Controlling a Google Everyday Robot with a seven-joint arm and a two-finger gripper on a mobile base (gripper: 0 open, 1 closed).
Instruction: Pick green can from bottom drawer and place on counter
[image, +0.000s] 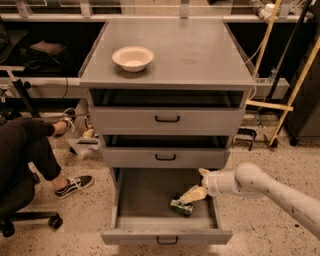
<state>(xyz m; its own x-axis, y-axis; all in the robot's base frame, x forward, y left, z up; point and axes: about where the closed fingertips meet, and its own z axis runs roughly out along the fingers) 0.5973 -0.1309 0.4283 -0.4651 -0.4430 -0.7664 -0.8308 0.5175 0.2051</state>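
Green can (181, 207) is down in the bottom drawer (145, 192). It rests on the dark floor, a bit right of the middle and closer to the near wall than the far one. It is shiny and dented, and it looks to be lying on its side. The bottom drawer is pulled out wide toward the near side. Its small black handle (167, 241) shows on the front.

The gripper (188, 198) is inside the drawer too. It comes in from the right and points down and left at the can. Its pale tip is touching the can or just beside it; I cannot tell which. I also cannot tell if the gripper is open or closed, or if it has hold of the can. The white arm (270, 192) behind it goes off to the near right.

The counter (195, 50) is the flat grey top of the cabinet. A white bowl (133, 58) sits on its left side, well apart from the can. Under the counter are the top drawer (200, 121) and the middle drawer (200, 158), each with a black handle.

On the left, a person's leg (30, 145) in dark trousers ends in a black and white shoe (74, 185) on the speckled floor.
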